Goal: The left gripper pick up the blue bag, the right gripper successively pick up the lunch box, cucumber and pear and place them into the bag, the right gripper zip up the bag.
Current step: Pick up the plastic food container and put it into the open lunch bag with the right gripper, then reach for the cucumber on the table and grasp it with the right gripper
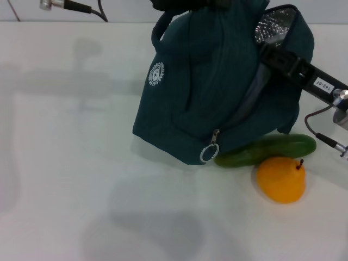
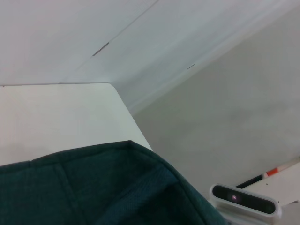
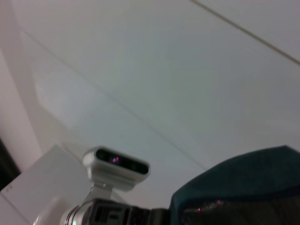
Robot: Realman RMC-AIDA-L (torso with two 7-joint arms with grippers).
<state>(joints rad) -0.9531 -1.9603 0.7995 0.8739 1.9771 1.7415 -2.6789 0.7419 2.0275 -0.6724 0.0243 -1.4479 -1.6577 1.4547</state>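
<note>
Worktop [image 1: 65, 163]: white surface carrying the bag's base, the cucumber and the pear.
Left gripper [image 1: 185, 4]: at the top of the blue bag, at the upper edge of the head view; it appears to hold the bag up by the handle region, with its fingers clenched.
Blue bag [image 1: 201, 92]: tilted, resting on its lower corner on the worktop; mouth open at upper right with foil lining showing; zip pull [image 1: 209, 152] hanging low at the front.
Right gripper [image 1: 272, 51]: arm reaches into the bag mouth; fingers hidden inside, state cannot be told.
Lunch box: not visible; judged to be inside the bag.
Cucumber [image 1: 266, 150]: lying on the worktop, touching the bag's lower edge.
Pear [image 1: 281, 179]: just in front of the cucumber, stem up.
Step in hand: lunch box placement, judged.
Next move: withdraw the right arm clear of the mouth, then descend on the cucumber, gripping across its width.
</note>
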